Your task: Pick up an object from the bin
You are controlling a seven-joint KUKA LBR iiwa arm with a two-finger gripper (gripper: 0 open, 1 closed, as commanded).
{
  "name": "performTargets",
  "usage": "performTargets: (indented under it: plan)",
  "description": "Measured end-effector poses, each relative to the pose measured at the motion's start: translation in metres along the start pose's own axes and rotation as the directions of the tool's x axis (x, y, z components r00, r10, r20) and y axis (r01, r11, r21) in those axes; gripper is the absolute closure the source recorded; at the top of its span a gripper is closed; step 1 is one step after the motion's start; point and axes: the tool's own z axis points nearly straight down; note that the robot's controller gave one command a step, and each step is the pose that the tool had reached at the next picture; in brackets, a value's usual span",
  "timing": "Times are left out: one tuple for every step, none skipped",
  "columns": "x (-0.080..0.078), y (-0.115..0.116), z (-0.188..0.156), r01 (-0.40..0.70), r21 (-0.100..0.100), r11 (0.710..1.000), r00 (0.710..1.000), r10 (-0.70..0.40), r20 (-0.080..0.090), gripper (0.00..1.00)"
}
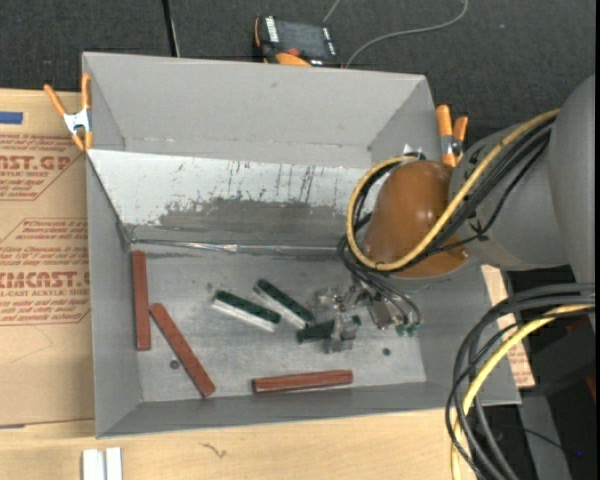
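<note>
Orange-covered wrist (412, 218) hangs over the right side of the bin (250, 98), with the gripper (342, 326) low over a short dark green stick (315, 334) on the floor near the right wall. Whether the jaws are apart or together I cannot tell. Two longer green-and-white sticks (246, 308) lie just left of it.

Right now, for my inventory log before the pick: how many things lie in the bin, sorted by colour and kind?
red-brown sticks: 3, one by the left wall, one slanted beside it, one along the front
dark green and white bars: 2, mid-bin
small dark piece: 1, next to the gripper
Total: 6
</note>
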Motion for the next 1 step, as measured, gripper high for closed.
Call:
performTargets:
  plan:
    - [-0.0304, 0.0069, -0.1465, -0.039, 0.002, 0.999, 0.999, 0.039, 0.011, 1.00]
